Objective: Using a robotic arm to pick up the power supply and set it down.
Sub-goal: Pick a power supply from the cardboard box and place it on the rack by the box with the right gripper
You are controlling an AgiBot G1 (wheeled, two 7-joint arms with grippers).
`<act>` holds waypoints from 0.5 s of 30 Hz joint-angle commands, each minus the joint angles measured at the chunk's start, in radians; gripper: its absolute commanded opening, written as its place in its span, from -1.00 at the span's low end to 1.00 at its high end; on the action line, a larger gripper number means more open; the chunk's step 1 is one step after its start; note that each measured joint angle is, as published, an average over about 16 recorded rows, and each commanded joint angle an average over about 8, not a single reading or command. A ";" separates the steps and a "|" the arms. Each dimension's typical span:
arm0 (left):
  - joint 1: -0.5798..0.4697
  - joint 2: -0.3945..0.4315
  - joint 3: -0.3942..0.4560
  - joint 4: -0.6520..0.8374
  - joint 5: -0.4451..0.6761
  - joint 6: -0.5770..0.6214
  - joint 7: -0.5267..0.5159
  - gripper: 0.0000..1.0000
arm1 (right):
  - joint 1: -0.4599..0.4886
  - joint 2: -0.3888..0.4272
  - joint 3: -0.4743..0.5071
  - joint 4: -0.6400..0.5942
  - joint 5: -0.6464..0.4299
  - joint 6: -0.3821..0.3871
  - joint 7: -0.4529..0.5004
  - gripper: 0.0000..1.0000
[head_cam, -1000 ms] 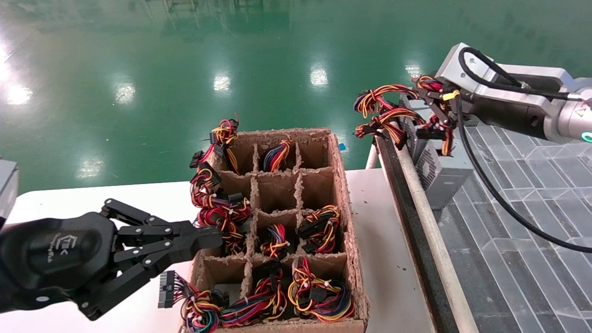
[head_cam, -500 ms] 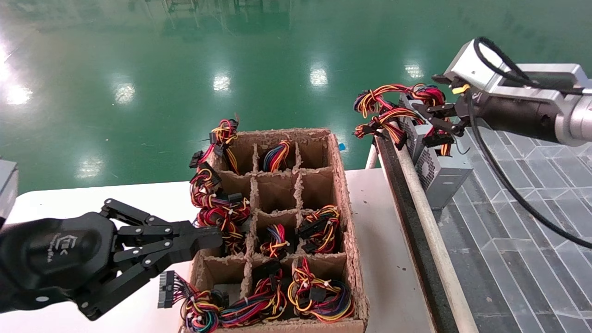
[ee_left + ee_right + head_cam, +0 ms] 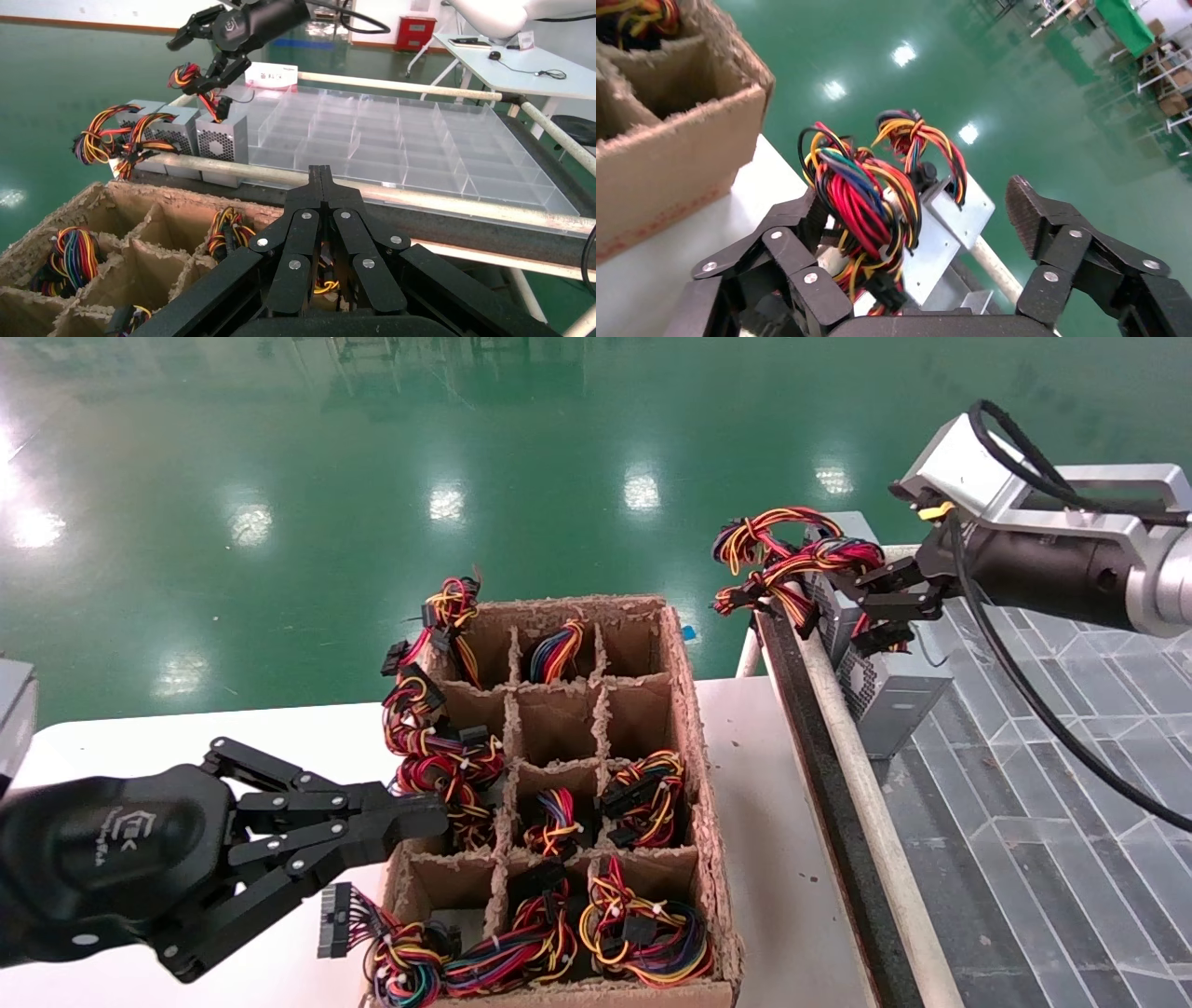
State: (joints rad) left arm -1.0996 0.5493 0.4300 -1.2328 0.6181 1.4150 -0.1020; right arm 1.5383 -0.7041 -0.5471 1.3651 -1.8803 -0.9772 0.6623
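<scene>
bright, even overhead light fills all three views. the glossy green floor [image 3: 559, 458] throws back round white glare spots from ceiling lamps, strongest at the far left edge of the head view, where the floor washes out to white. shadows are soft and short; the cardboard box [image 3: 694, 747] cells are dark inside. in the right wrist view the floor and background look soft. the left gripper [image 3: 322, 184] is sharp up close.

Cardboard divider box [image 3: 694, 747] holding wire bundles [image 3: 643, 798]; white table [image 3: 186, 738].
</scene>
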 commanded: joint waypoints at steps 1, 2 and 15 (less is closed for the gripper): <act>0.000 0.000 0.000 0.000 0.000 0.000 0.000 -1.00 | 0.007 0.001 0.003 0.001 0.011 -0.005 0.000 1.00; 0.000 0.000 0.000 0.000 0.000 0.000 0.000 -1.00 | 0.009 0.001 0.003 0.001 0.017 -0.013 -0.004 1.00; 0.000 0.000 0.000 0.000 0.000 0.000 0.000 -1.00 | 0.014 0.003 0.021 -0.001 0.145 -0.065 -0.033 1.00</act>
State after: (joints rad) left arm -1.0996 0.5493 0.4300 -1.2328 0.6181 1.4150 -0.1020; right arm 1.5394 -0.6935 -0.5150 1.3634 -1.7136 -1.0341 0.6206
